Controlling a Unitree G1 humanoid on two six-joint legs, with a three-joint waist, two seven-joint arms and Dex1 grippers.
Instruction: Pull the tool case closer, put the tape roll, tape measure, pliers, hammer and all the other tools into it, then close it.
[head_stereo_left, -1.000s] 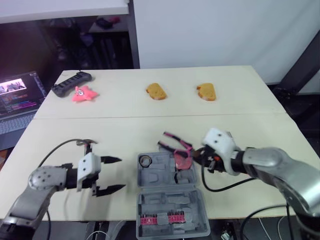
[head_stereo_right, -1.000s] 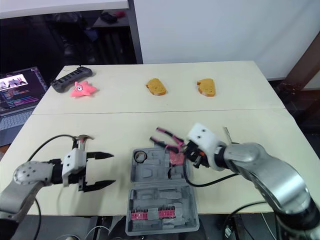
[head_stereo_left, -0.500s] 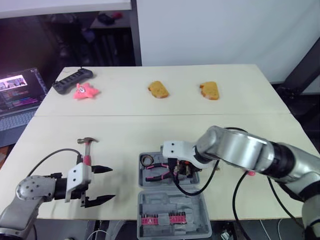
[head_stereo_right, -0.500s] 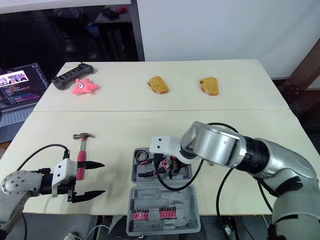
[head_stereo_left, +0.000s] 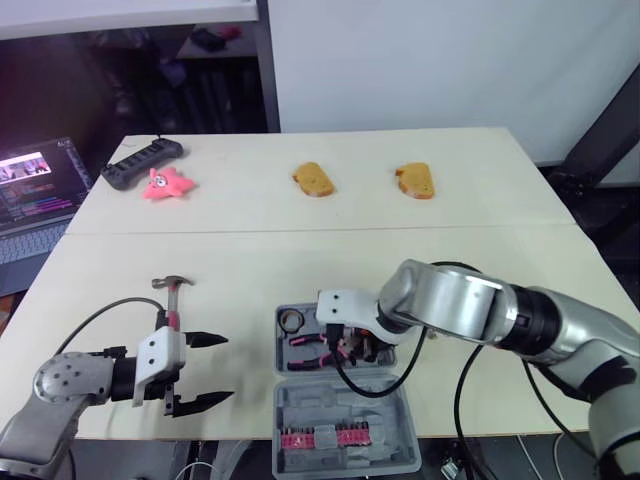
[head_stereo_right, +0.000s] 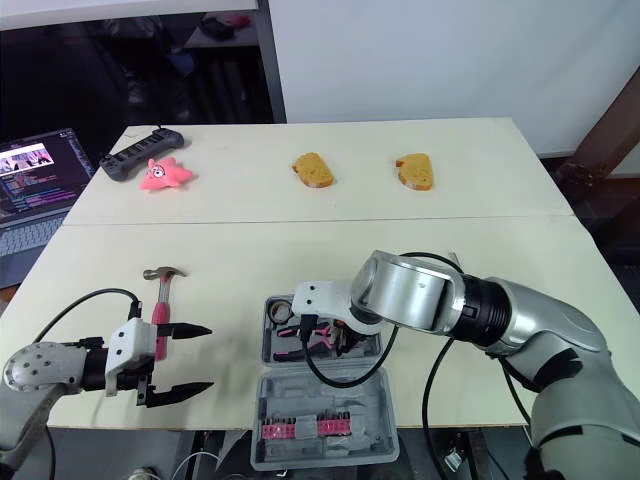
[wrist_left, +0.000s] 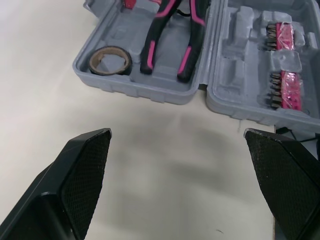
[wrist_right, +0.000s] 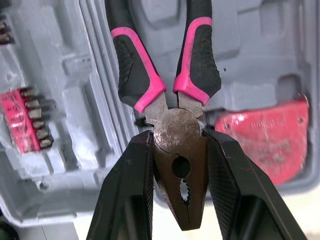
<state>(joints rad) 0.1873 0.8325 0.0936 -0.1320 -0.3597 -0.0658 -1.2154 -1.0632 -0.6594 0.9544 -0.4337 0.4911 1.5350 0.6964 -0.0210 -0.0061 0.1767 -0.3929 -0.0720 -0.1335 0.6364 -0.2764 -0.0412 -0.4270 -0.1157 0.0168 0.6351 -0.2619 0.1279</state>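
While left gripper (head_stereo_left: 226, 368) gapes, right gripper (wrist_right: 177, 145) clamps pliers (wrist_right: 200, 60) in case (head_stereo_left: 345, 405).

one each: case (head_stereo_left: 342, 406), pliers (head_stereo_left: 314, 342), hammer (head_stereo_left: 172, 297), tape roll (head_stereo_left: 291, 321); two bread slices (head_stereo_left: 313, 181) (head_stereo_left: 414, 182).

Open tool case near the table's front edge, partly filled

The grey moulded plastic tool case (head_stereo_left: 345, 402) lies open flat, tray farther from the robot, lid nearer; a pink strip of screwdriver bits (head_stereo_left: 322, 438) sits in the lid; the small dark tape roll (wrist_left: 110, 59) lies flat in the tray's far-left corner; the pink-and-black-handled pliers (wrist_left: 170, 35) lie across the tray with handles spread and pointing left, their steel head clamped between the fingers of the right gripper (wrist_right: 176, 132); the red flat-sided tape measure (wrist_right: 265, 137) rests in the tray just beside the plier head; the pink-handled claw hammer (head_stereo_left: 171, 300) lies on the table left of the case, well apart, head away from the robot.
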